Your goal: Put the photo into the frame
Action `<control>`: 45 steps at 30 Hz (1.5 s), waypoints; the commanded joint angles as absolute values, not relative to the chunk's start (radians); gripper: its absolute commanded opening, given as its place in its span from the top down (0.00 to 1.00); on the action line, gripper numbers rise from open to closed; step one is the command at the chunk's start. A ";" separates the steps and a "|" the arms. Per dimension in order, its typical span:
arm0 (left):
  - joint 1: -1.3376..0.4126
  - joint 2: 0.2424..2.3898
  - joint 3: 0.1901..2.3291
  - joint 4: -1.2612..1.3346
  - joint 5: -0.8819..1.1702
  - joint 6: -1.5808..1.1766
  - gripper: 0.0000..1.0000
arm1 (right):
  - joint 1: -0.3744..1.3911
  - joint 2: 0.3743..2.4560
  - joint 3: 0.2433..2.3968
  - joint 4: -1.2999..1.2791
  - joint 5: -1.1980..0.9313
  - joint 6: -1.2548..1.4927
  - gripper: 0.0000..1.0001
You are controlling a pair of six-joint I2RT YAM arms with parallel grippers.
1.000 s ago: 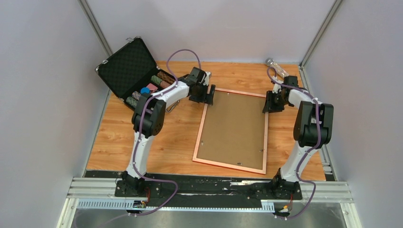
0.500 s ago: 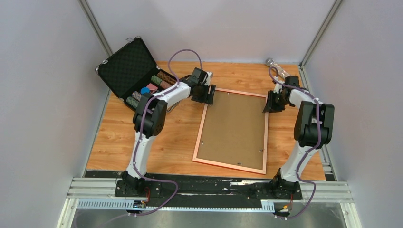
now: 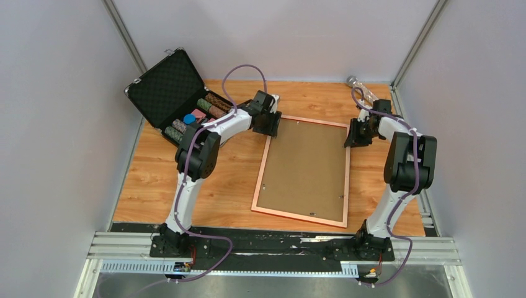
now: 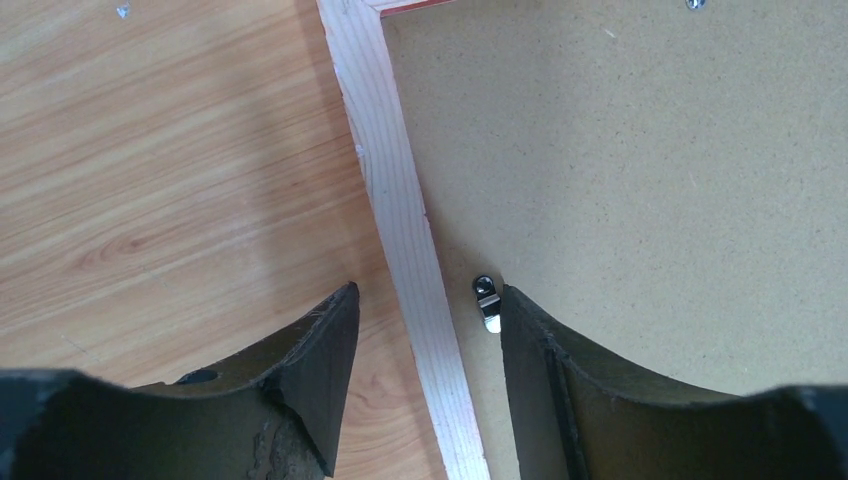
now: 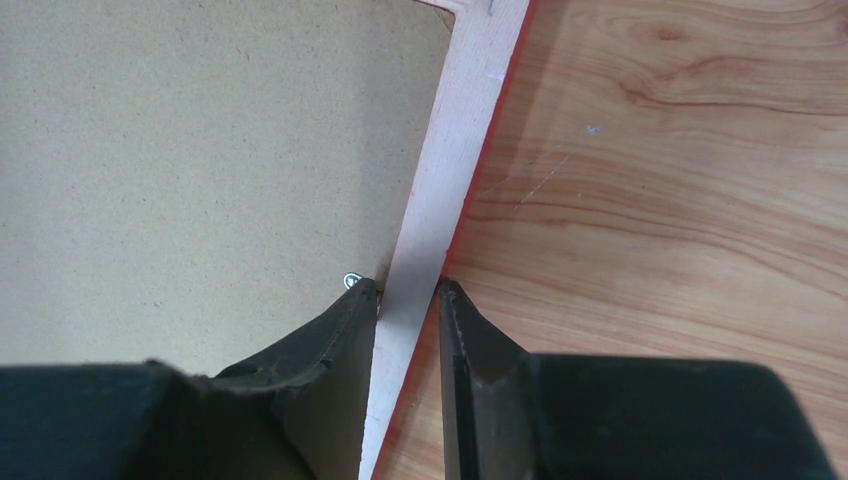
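The frame (image 3: 261, 177) lies face down on the table, pinkish-copper rails up, with a brown backing board (image 3: 305, 166) filling it. The photo is hidden. My left gripper (image 3: 271, 126) is at the frame's far-left corner. In the left wrist view, the left gripper (image 4: 425, 292) is open, one finger on each side of the pale rail (image 4: 390, 170), with gaps on both sides. A small metal clip (image 4: 486, 300) sits by the inner finger. My right gripper (image 3: 355, 136) is at the far-right corner. In its wrist view, the right gripper (image 5: 408, 285) is partly open around the right rail (image 5: 460, 120).
An open black foam-lined case (image 3: 166, 87) holding stacked chips (image 3: 200, 112) stands at the far left, just behind the left arm. A clear bottle-like object (image 3: 361, 89) lies in the far-right corner. Grey walls enclose the wooden table (image 3: 186, 180) on three sides.
The left jaws have narrowed around the left rail, and that wrist has shifted slightly. The right jaws have closed a little further around the right rail. The frame has not moved.
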State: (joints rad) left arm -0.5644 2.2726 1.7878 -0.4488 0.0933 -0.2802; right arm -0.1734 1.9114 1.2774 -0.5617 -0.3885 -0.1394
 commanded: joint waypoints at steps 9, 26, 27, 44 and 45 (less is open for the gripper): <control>-0.573 2.286 1.727 -0.433 0.072 -0.248 0.51 | -0.183 1.927 1.302 -0.547 -0.422 -0.138 0.73; -0.572 2.236 1.669 -0.428 0.088 -0.213 0.60 | -0.189 1.944 1.305 -0.555 -0.432 -0.140 0.74; -0.572 2.233 1.667 -0.427 0.089 -0.213 0.60 | -0.189 1.945 1.305 -0.557 -0.433 -0.140 0.74; -0.571 2.177 1.678 -0.471 0.088 -0.203 0.23 | -0.189 1.955 1.312 -0.565 -0.448 -0.138 0.75; -0.571 2.171 1.678 -0.481 0.086 -0.198 0.21 | -0.189 1.956 1.313 -0.565 -0.446 -0.137 0.75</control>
State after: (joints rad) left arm -0.5648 2.2242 1.6966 -0.3725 0.1020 -0.2329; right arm -0.1886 1.9278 1.2869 -0.5690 -0.4316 -0.1390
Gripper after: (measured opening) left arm 0.737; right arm 0.260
